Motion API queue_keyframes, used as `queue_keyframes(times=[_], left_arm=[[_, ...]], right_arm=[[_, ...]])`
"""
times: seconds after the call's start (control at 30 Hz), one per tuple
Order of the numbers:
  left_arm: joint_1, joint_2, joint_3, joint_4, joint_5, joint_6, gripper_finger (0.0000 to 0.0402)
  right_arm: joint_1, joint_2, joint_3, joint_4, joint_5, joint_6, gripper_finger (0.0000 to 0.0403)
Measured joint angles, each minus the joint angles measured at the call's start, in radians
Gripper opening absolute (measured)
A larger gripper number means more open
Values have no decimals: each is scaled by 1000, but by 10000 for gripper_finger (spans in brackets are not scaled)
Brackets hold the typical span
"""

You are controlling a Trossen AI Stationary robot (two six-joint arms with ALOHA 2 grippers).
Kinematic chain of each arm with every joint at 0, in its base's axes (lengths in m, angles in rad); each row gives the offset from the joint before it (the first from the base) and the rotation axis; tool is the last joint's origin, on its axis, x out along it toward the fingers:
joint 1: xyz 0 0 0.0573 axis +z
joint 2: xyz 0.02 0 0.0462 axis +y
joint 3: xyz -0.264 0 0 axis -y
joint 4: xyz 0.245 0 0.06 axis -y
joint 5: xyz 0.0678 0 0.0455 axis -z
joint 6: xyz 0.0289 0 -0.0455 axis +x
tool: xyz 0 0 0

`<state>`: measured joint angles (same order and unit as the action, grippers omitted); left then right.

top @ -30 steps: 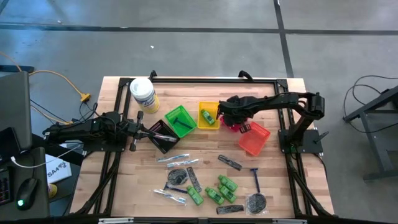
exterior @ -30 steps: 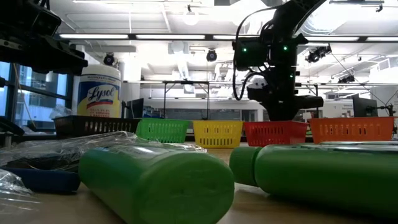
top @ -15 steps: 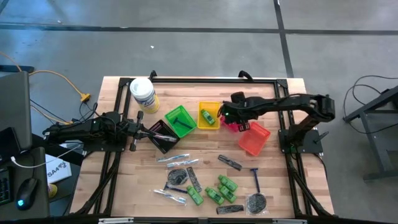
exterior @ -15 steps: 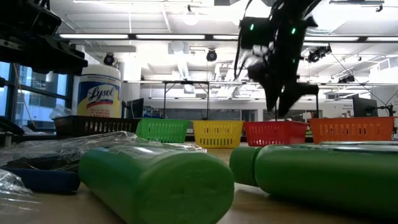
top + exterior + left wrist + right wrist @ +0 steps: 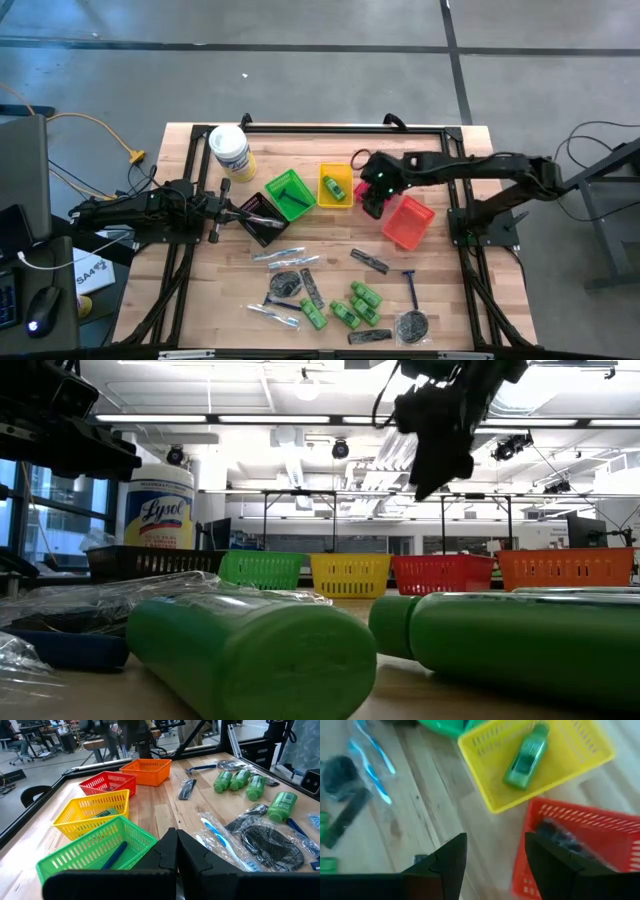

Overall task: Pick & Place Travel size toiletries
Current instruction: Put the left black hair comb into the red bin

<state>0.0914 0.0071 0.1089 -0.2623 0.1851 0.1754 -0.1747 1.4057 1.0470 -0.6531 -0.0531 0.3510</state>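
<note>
While empty, right fingers (image 5: pixel 445 862) hover beside bottle (image 5: pixel 525 757).

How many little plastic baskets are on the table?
5, in a row across the table's middle: black basket, green basket, yellow basket, red basket mostly hidden under the right arm, orange basket.

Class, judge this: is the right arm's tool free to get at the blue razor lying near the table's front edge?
Probably yes: the right tool is open and empty above the red basket, and nothing covers the blue razor.
</note>
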Motion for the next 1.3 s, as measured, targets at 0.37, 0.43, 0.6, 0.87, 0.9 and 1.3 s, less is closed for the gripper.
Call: queue_keyframes(times=[0.37,0.43,0.6,0.87,0.9,1.3], left_arm=[[0,0,0,-1,-1,-1,0],[0,0,0,-1,-2,-3,0],[0,0,0,-1,-3,-3,0],[0,0,0,-2,-3,-4,0],[0,0,0,-2,-3,-4,0],[0,0,0,-2,-2,-5,0]], right_arm=[[15,160,14,-63,135,106,190],[7,174,14,-68,149,113,190],[2,231,14,-81,156,110,190],[12,319,14,-78,156,40,186],[12,321,14,-83,155,30,183],[26,321,14,-108,120,-91,48]])
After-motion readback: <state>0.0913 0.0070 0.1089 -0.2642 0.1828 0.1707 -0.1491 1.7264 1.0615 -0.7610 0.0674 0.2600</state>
